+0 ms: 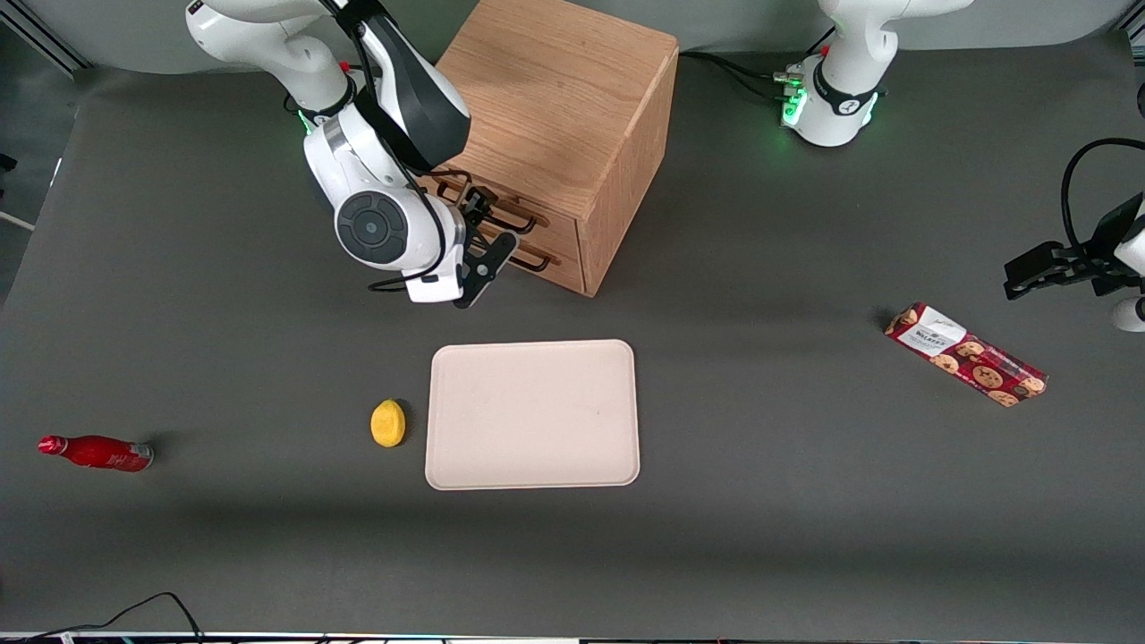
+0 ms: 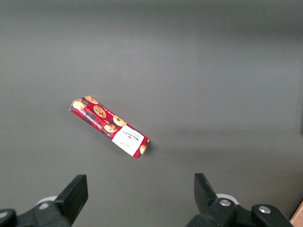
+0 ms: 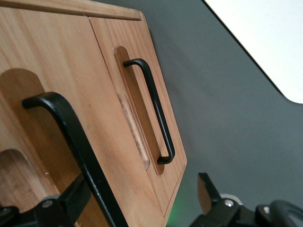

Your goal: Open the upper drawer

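Fingers [image 3: 71, 203] of the gripper [image 3: 142, 201] stand apart, and the handle [image 3: 75, 142] of the upper drawer [image 3: 42, 90] passes between them; they have not closed on it. From the front, the gripper [image 1: 480, 234] sits at the cabinet [image 1: 559, 116] face, level with the two handles.

The drawer appears shut, flush with the cabinet front. It is the higher of the two drawers; the lower drawer [image 3: 142, 75] with its own handle [image 3: 154, 106] lies just beside it in the wrist view.

To do this step well, the fingers should probably close on the middle of the bar, not near its bent end, so that the pull does not twist the drawer. The grip should be firm, because the wire is thin and round and may slip. After that the pull should go straight out from the drawer front, along the line of the slides, without lifting or pressing down. The cabinet is free on the table [image 1: 805, 492], so a slow pull is safer; a sudden one may drag the whole box.

Counted: one cabinet, two drawers, two handles. On the table, nearer the front camera, there are one tray [image 1: 533, 414], one lemon [image 1: 387, 422] just beside it, one red bottle [image 1: 97, 453] toward the working arm's end, and one cookie box [image 1: 966, 354] toward the parked arm's end.
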{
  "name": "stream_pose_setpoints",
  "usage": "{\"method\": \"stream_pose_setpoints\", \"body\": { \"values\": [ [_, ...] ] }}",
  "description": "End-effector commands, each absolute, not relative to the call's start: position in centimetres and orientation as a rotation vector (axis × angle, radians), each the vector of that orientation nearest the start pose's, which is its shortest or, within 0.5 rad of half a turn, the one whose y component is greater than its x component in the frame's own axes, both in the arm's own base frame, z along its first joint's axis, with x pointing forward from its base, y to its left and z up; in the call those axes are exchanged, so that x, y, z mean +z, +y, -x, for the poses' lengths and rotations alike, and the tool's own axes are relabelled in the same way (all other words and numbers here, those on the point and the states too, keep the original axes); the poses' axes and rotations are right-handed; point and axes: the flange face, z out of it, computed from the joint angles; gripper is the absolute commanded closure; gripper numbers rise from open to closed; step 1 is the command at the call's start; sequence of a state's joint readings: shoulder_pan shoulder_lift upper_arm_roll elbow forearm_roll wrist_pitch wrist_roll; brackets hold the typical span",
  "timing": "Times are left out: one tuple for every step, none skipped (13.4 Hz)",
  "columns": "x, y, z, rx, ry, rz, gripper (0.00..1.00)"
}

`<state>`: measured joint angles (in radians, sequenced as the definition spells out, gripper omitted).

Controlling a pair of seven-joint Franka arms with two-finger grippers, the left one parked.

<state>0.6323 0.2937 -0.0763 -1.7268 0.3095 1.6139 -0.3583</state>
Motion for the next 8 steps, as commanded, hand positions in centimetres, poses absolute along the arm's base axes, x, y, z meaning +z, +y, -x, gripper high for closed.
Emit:
{"method": "stream_pose_setpoints", "body": {
  "values": [
    [38.5, 34.5, -48.0, 0.604, -1.163, 2.55, 0.0],
    [38.4, 34.4, -48.0, 0.605, -1.164, 2.552, 0.0],
    [38.1, 34.5, -48.1, 0.604, -1.163, 2.553, 0.0],
    [37.4, 34.6, -48.0, 0.609, -1.162, 2.555, 0.0],
    [37.1, 34.5, -48.1, 0.603, -1.157, 2.559, 0.0],
    [36.9, 34.5, -48.2, 0.6, -1.156, 2.561, 0.0],
    [36.9, 34.5, -48.2, 0.6, -1.156, 2.561, 0.0],
    [36.6, 34.6, -48.2, 0.605, -1.156, 2.561, 0.0]
  ]
}}
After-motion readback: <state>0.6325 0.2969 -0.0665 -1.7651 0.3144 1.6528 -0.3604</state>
